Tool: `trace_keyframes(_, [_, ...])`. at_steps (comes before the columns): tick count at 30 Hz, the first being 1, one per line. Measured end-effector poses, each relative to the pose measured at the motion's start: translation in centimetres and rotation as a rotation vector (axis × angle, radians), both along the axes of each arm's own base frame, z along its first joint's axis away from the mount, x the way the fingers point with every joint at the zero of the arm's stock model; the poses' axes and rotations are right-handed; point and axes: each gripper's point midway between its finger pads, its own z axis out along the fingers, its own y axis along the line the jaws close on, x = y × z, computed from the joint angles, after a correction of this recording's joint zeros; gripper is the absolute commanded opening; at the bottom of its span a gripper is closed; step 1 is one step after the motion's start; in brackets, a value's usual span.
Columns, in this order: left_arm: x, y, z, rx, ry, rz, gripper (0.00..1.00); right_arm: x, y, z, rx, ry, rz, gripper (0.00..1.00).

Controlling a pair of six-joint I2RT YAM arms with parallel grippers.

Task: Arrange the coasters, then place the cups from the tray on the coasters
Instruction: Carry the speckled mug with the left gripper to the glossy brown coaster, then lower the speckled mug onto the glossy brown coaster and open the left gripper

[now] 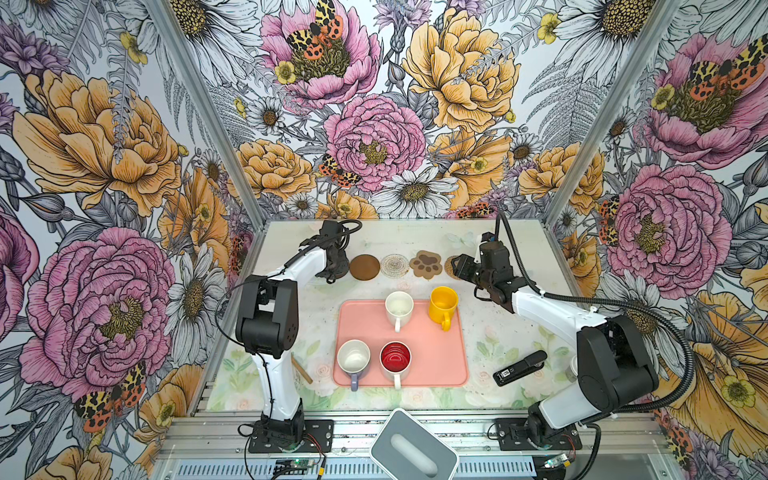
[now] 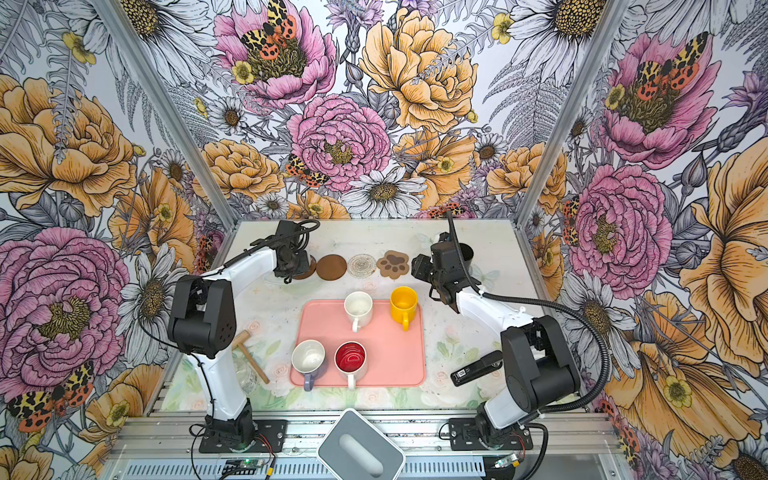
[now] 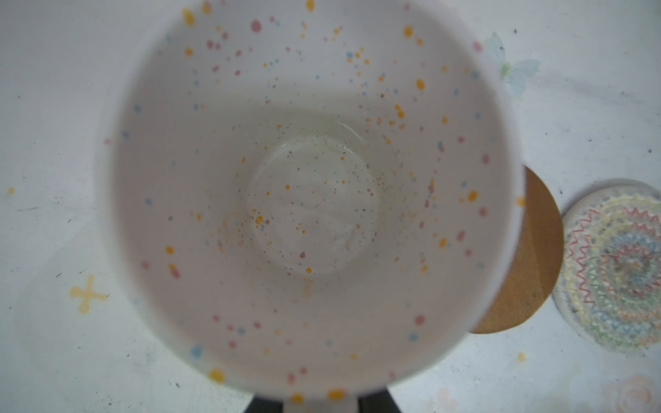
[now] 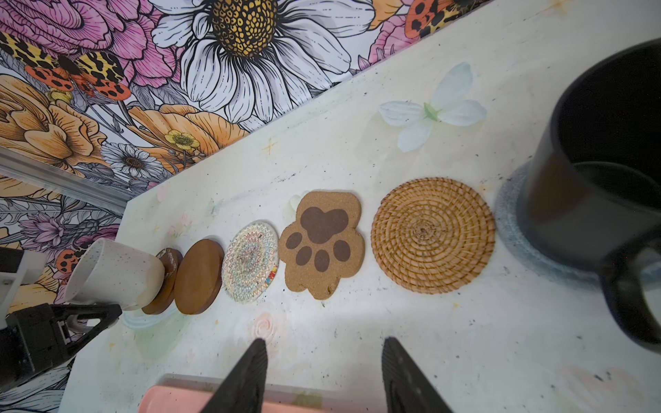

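Flowered wallpaper closes round three sides, and the pale table (image 1: 494, 328) runs right up to it. In both top views the tray (image 1: 436, 361) sits mid-table with four cups on it: a white mug (image 1: 399, 307), a yellow mug (image 1: 443, 304), a lavender mug (image 1: 353, 359) and a red-lined mug (image 1: 395, 359), all with handles turned to the front. The coasters lie in a row beyond. The left gripper (image 1: 332, 270) is down at the row's left end, the right gripper (image 1: 457, 268) near its right end.

Left wrist view: I look straight down into a speckled mug (image 3: 311, 200). Dark fingers (image 3: 264, 406) flank a white strip of it, so I take those jaws to be clamped on it. The second brown disc (image 3: 536, 257) and whitish woven round (image 3: 615, 271) lie beside.

Right wrist view: the right jaws stand apart, empty. The speckled mug meets the end brown disc (image 4: 166, 282); resting or just clear, I cannot tell. The black mug (image 4: 590, 171) stands on the grey-blue round (image 4: 515, 229). The paw coaster (image 4: 322, 243) and rattan round (image 4: 432, 234) are bare.

These mugs look glazed, rigid, breakable and slick; I'd take the handle or pinch the rim wall. The coasters nearly touch, so room beside each is tight; the strip between row and tray is open.
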Motion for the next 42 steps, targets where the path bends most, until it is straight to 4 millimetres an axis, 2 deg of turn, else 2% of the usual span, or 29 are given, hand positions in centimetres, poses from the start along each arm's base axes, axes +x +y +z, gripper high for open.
trace_keyframes(10, [0.65,-0.17,-0.15,-0.009,-0.008,-0.002,0.0,0.04,0.07,-0.07,0.001,0.002,0.003,0.54])
trace_keyframes(31, [0.68,-0.53,-0.43,-0.004,-0.016,-0.011,0.0,0.23,0.36,0.01,0.008,0.003,0.014,0.54])
trace_keyframes(42, [0.57,-0.58,-0.61,0.03,-0.019,-0.021,0.12,0.22,0.4,0.01,0.009,0.003,0.015,0.54])
